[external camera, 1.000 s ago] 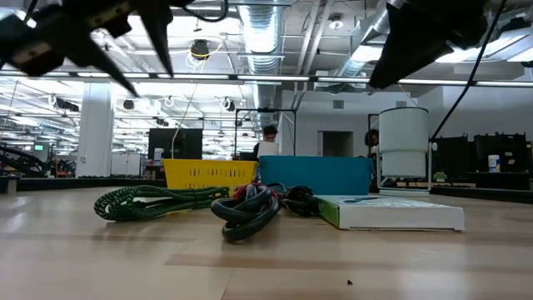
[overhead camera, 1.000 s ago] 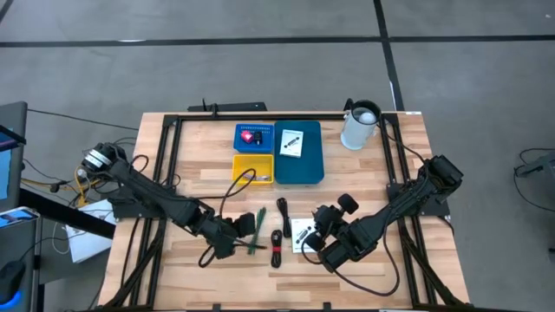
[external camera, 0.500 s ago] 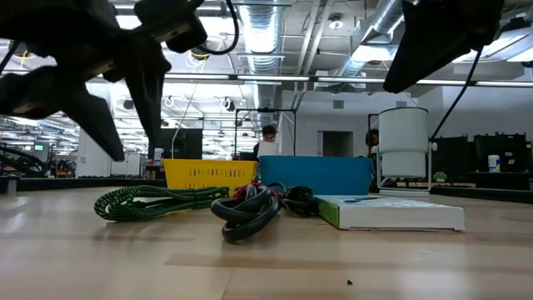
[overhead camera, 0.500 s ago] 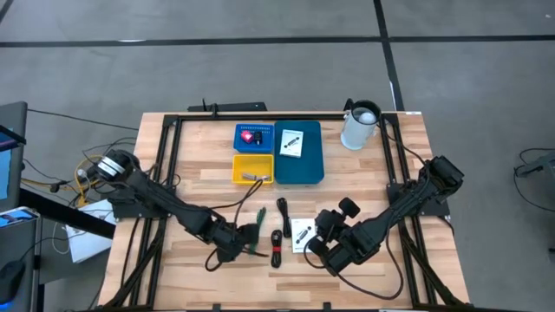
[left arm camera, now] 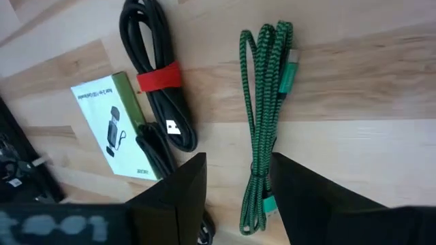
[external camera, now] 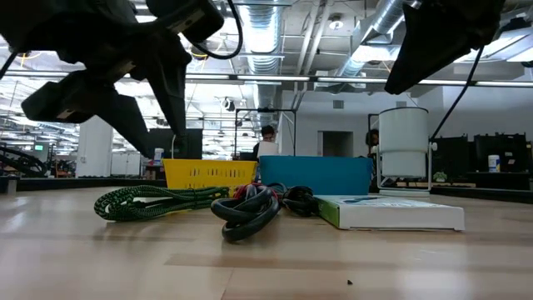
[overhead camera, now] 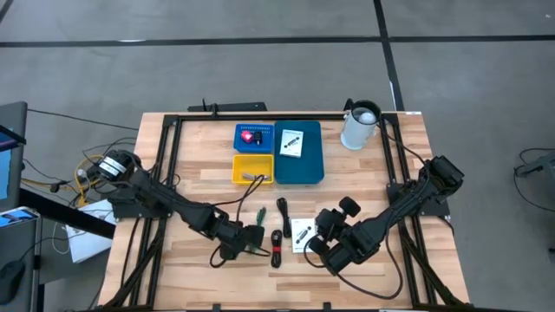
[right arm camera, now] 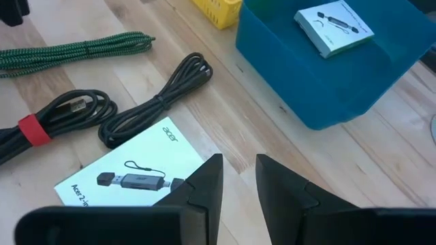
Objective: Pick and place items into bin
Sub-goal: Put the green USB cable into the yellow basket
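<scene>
A coiled green braided cable point(overhead camera: 257, 227) point(left arm camera: 266, 116) lies flat on the wood. My left gripper point(overhead camera: 250, 236) point(left arm camera: 238, 160) hangs open just above its near end, clear of it in the low view point(external camera: 150, 150). Beside it lie a black cable with a red tie point(overhead camera: 277, 244) point(left arm camera: 160, 78), a second black cable point(overhead camera: 284, 211) and a white printed packet point(overhead camera: 303, 232) point(right arm camera: 129, 173). My right gripper point(overhead camera: 314, 247) point(right arm camera: 238, 160) hovers over that packet's near right corner with a narrow gap between its fingers. Neither gripper holds anything.
At the far middle stand a small blue bin point(overhead camera: 238, 139) holding a red piece, a yellow bin point(overhead camera: 236, 170) holding a small item, and a large teal bin point(overhead camera: 312, 165) with a white packet point(overhead camera: 292, 141) inside. A white jug point(overhead camera: 359, 126) stands at the far right.
My left gripper has come down from high above the table and moved toward the table's right, ending over the green cable's near end. The cables and the packet have stayed where they were; my right arm has shifted slightly.
</scene>
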You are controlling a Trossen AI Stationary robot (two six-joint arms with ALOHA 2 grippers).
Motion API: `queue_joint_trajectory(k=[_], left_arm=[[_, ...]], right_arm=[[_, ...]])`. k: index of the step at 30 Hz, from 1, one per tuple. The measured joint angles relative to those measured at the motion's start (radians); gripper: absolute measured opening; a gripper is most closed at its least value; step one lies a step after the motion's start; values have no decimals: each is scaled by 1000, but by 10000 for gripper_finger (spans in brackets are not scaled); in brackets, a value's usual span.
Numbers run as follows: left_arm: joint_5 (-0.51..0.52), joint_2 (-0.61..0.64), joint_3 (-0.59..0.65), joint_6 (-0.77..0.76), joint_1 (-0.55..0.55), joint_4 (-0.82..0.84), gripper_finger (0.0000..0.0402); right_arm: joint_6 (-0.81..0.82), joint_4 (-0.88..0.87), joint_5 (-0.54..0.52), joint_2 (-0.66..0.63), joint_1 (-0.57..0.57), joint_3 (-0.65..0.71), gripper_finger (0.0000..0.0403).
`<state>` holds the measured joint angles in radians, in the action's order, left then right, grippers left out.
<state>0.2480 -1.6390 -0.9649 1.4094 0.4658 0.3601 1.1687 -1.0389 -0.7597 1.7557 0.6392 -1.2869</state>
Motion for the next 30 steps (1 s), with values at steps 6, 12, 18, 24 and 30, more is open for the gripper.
queue_joint_trajectory(k=[6, 12, 18, 24, 30], left_arm=[[-32, 0, 0, 20, -21, -12, 153], [-42, -3, -1, 21, -42, -12, 153], [-39, -86, -2, 55, -56, -15, 153], [-59, -132, -1, 73, -56, -50, 153], [-89, -132, -1, 88, -60, -83, 153]], right_arm=[[0, 0, 0, 0, 0, 0, 82], [0, 0, 0, 0, 0, 0, 82], [0, 0, 0, 0, 0, 0, 82], [0, 0, 0, 0, 0, 0, 82], [0, -1, 0, 0, 0, 0, 82]])
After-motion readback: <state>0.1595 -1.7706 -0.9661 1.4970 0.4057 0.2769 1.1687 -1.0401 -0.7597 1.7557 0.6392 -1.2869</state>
